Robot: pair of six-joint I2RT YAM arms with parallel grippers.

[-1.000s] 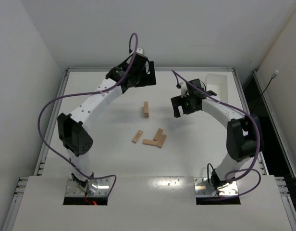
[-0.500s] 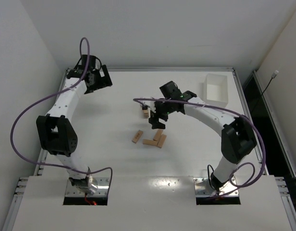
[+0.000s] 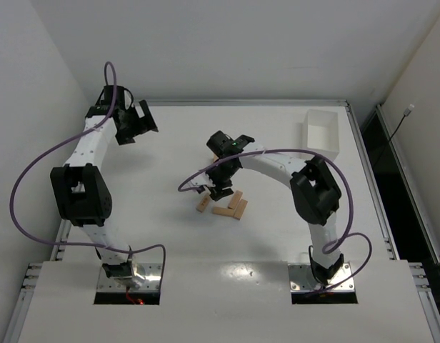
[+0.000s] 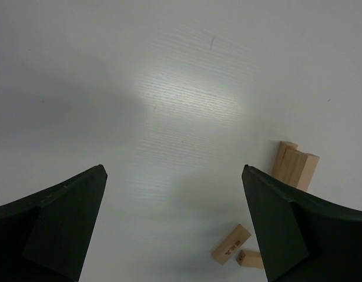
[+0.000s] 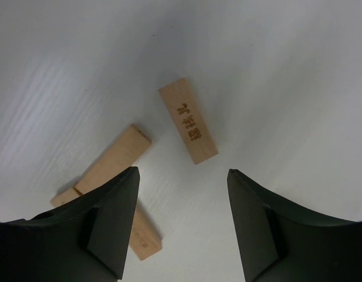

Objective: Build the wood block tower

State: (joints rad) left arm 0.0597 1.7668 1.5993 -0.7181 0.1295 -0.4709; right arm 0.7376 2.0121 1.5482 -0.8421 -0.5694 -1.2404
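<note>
- The loose wood blocks [image 3: 221, 211] are nearest you. They lie flat on the table [image 3: 156, 229] in the lower middle of the top view. A few touch in a cluster, and one sits slightly apart to the left.
- Judge them light, stiff and smooth. Bare wood will not give under the pads, so a moderate squeeze should hold. An off-centre grip may let a block swivel or slide.
- Your right gripper [image 5: 182, 176] hangs just above that cluster, jaws parted with nothing between them.
- In its wrist view the stamped block [image 5: 188, 120] lies alone at upper centre with both long sides free, so it looks the easiest pick. Take it across the narrow width at mid-length, so that it hangs level.
- The plain block [image 5: 113, 158] to the left touches others, so you have less room for the fingers there.
- Beyond the loose pieces the tower [image 4: 294, 166] stands at the right of the left wrist view, a short narrow stack. In the top view the right arm hides it. Judge it easy to topple, so set each piece down gently and squarely.
- Your left gripper [image 3: 140, 123] sits at the upper left of the top view, well apart from everything, jaws spread wide and empty.
- The white tray [image 3: 320, 152] is farthest, at the upper right.
</note>
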